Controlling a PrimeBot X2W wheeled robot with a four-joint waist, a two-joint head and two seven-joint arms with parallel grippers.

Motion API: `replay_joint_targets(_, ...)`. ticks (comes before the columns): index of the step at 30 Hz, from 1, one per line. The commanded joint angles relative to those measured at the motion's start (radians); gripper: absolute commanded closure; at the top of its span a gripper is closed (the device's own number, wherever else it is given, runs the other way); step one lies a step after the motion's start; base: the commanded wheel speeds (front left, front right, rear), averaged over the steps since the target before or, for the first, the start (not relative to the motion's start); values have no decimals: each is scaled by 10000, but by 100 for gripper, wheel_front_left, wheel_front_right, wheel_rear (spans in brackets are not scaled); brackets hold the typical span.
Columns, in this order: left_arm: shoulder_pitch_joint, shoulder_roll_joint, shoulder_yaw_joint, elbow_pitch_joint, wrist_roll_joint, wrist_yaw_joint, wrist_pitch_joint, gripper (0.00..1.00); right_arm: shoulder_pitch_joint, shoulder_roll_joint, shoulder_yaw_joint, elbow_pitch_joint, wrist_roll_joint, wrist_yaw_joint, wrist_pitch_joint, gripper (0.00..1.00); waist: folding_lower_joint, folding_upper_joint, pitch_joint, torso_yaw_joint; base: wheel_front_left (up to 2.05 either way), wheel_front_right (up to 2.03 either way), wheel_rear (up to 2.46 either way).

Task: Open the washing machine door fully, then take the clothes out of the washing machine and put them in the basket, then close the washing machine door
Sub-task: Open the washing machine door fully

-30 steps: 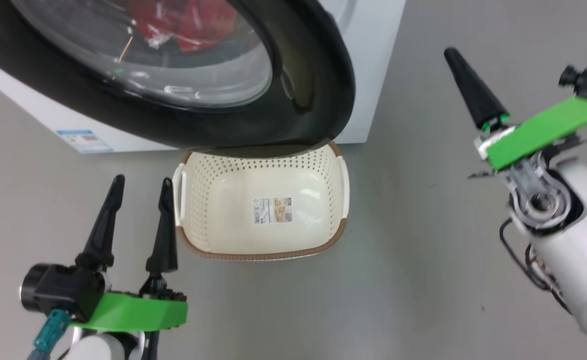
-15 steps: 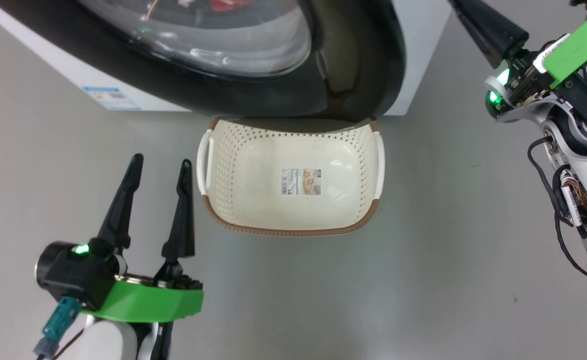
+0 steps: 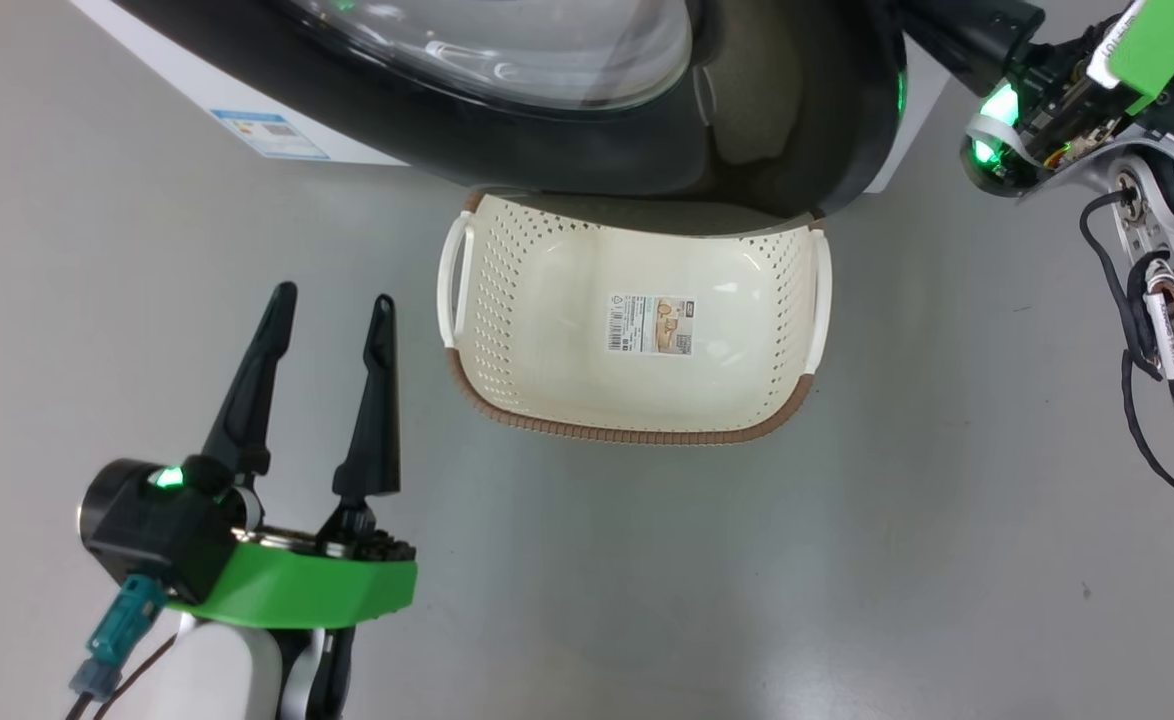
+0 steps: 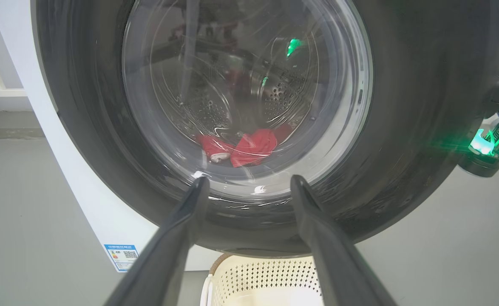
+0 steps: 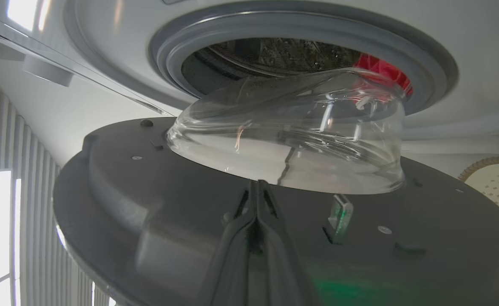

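Right claw (image 5: 256, 187) pinched shut, empty, tips at inner face of part-open washing machine door (image 5: 147, 204). Left claw (image 3: 334, 296) wide, empty. Risk: tips skid off smooth plastic, door swings back. Clothes (image 4: 251, 148) lie in drum (image 5: 275, 57); basket (image 3: 637, 428) sits beneath door.

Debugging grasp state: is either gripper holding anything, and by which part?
Nothing is held. Left gripper is open, empty; right gripper is shut on nothing, tips by the inner face of the washing machine door.
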Motion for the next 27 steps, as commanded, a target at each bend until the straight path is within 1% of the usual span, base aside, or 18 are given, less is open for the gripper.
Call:
replay_joint_targets(1,-105,187,296,-254,10,76,-120,0,-118,192,30,-239,-85,67,178,100,0,0,31,53,0,0,0)
replay_joint_targets(6,-88,187,312,-197,63,84,-120,0,30,383,-234,-339,26,67,880,100,0,0,-70,51,0,0,0)
replay_joint_targets(13,-48,187,387,-142,129,115,-120,0,553,787,-357,-451,-378,67,1456,100,0,0,-364,-44,0,0,0)
replay_joint_targets(19,20,187,448,-49,102,115,-120,0,1098,1061,-492,-559,-728,67,1628,100,0,0,-741,-13,0,0,0)
replay_joint_targets(27,299,187,613,135,132,165,-120,0,1930,1406,-508,-467,-1254,67,1672,100,0,0,-1502,94,0,0,0)
